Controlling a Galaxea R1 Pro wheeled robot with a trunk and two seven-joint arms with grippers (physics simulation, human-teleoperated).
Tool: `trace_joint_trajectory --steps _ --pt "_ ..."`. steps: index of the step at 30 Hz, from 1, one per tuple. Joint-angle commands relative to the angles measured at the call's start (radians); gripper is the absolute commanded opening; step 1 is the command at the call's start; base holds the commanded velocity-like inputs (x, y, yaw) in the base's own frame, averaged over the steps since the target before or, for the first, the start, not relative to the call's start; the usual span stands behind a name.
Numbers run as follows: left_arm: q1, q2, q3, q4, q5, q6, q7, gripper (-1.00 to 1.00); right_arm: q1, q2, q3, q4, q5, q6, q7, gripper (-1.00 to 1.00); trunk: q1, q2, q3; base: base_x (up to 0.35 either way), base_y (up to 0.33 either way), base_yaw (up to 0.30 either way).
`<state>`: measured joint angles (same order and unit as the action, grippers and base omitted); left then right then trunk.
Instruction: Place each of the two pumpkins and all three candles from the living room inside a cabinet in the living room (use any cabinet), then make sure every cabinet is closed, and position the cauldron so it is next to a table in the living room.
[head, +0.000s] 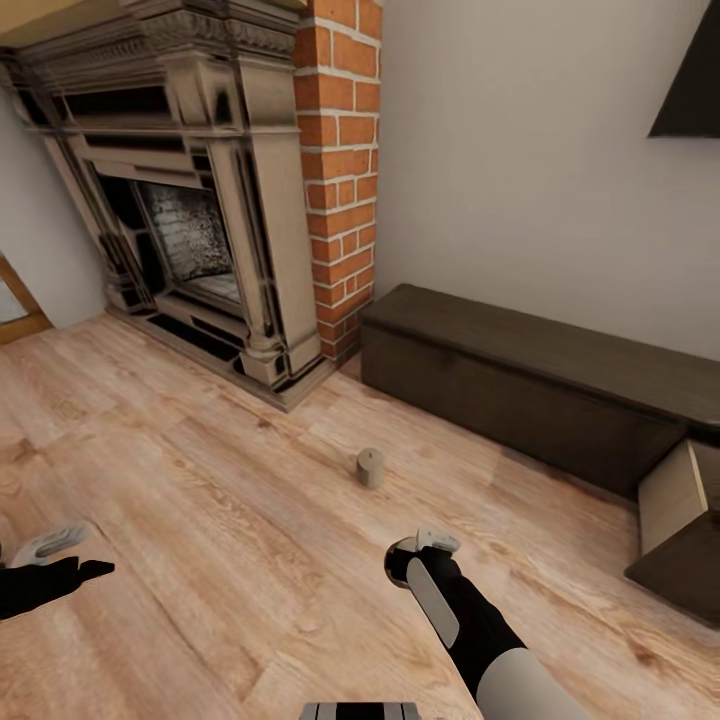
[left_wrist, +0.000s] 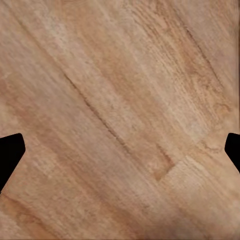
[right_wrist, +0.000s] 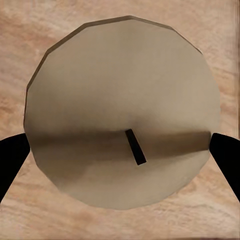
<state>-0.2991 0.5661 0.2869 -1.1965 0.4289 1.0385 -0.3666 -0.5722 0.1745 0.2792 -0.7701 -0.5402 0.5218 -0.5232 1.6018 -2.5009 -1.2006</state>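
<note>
A short beige candle (head: 370, 467) stands upright on the wood floor in front of the cabinet (head: 540, 375), a long low dark brown unit along the wall. My right gripper (head: 424, 550) points down at the floor, nearer to me than that candle. In the right wrist view a second candle (right_wrist: 120, 95) with a dark wick sits between the fingers (right_wrist: 12, 155), which touch its sides, so my right gripper (right_wrist: 120, 145) is shut on it. My left gripper (head: 65, 558) hovers open over bare floor (left_wrist: 120, 100) at the left.
One cabinet drawer (head: 672, 497) stands pulled out at the right, showing its pale beige inside and dark front. A carved fireplace (head: 190, 210) with a brick column (head: 345, 160) rises at the back left. The plank floor (head: 200, 500) spreads between them.
</note>
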Motion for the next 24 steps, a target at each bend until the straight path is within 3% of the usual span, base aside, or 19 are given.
trace_joint_trajectory --steps 1,10,18,24 --pt "0.000 0.001 0.000 0.000 0.000 0.000 0.000 1.00 0.000 0.000 0.000 0.000 0.000 0.000 0.000 -1.00 0.000 0.000 0.000 0.000 0.103 -0.276" --pt "0.000 0.002 0.001 0.000 0.000 0.000 0.001 1.00 0.000 0.000 0.000 0.000 0.000 -0.002 0.000 -1.00 0.000 0.000 0.000 0.000 0.100 -0.277" --pt "0.000 0.002 0.000 0.000 0.000 -0.001 0.002 1.00 0.000 0.000 -0.001 0.000 0.000 -0.002 0.000 -1.00 0.000 0.000 -0.001 0.085 0.224 -0.268" --pt "0.000 0.001 0.000 0.000 -0.001 -0.001 0.002 1.00 0.000 0.000 0.003 0.000 0.006 -0.040 0.000 -1.00 0.000 0.000 -0.002 0.164 0.221 -0.058"
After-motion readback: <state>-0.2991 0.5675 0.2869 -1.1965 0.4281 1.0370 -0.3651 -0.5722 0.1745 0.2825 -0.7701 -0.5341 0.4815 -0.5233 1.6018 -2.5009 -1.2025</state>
